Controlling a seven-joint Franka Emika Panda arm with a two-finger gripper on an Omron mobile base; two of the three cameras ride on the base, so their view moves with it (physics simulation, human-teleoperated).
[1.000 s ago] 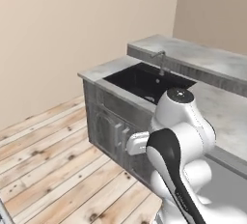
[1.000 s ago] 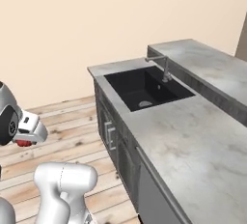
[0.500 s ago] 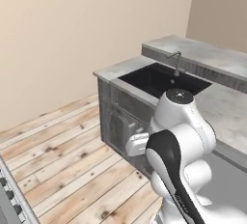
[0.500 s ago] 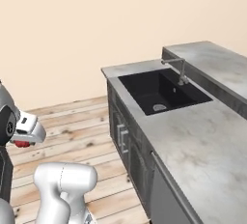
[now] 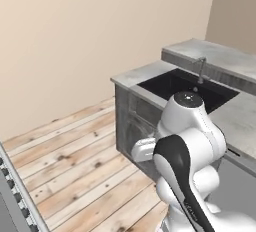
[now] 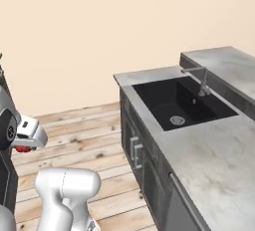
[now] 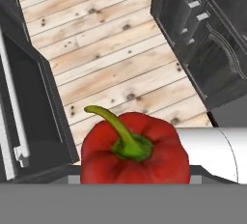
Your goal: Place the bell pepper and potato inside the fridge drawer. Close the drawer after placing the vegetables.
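One bell pepper (image 7: pixel 134 153), red, green-stemmed, clamped in the gripper (image 6: pixel 22 148) above the wooden floor (image 5: pixel 75 166); base has swung away from the sink (image 6: pixel 182 103), so transport to fridge drawer appears underway.

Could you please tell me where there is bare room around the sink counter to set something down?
The grey stone counter is bare on the near side of the black sink basin, and along the narrow strip between basin and beige wall. The wooden plank floor left of the dark cabinets is open. The basin's right rim is tight beside the metal faucet and raised ledge.
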